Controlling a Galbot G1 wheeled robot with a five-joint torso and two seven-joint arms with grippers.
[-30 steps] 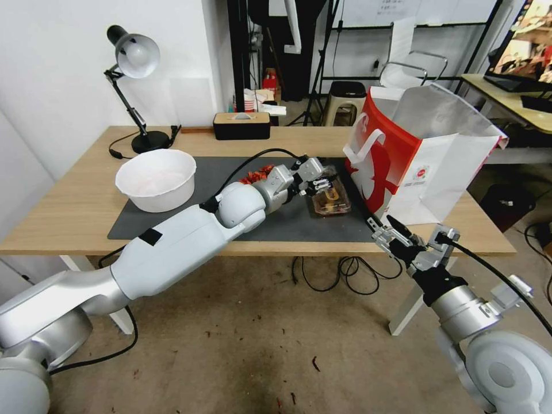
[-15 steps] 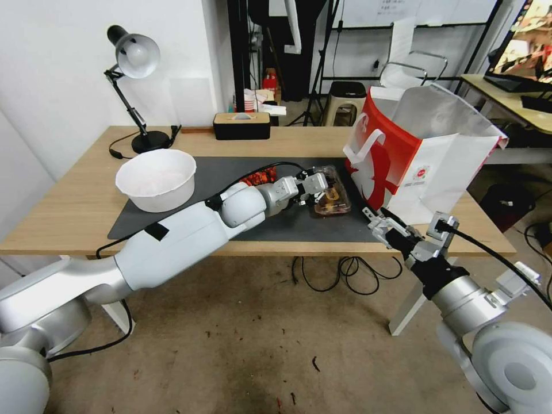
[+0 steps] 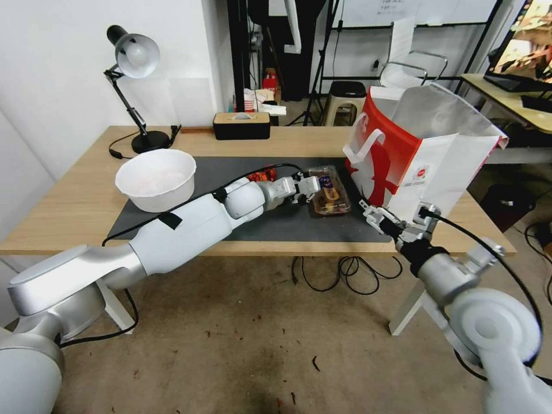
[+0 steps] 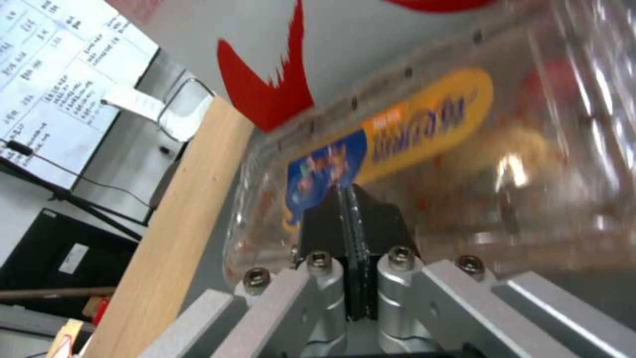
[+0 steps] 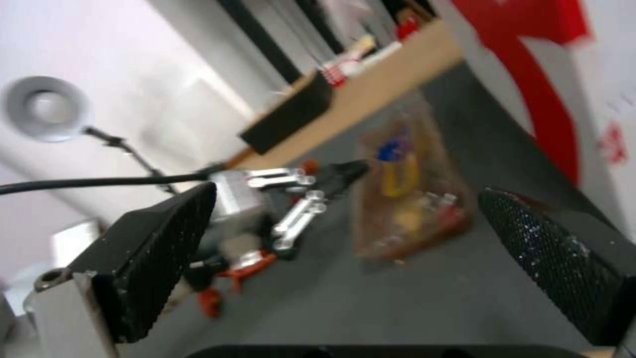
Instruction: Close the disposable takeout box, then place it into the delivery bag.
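Red-and-white delivery bag (image 3: 414, 161), clear takeout box (image 3: 329, 195) with blue-orange sticker, dark grey mat (image 3: 230, 172), white bowl (image 3: 156, 178).

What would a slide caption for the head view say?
Left hand, fingers shut, beside the closed takeout box; open right hand nears the delivery bag.

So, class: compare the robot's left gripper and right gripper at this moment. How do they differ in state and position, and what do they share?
The left gripper is shut, its fingers pressed together; the right gripper is open, its pads wide apart.

The left gripper is over the dark mat against the side of the disposable takeout box; the right gripper hovers at the table's front edge, beside the delivery bag, touching nothing.

Both point toward the box.
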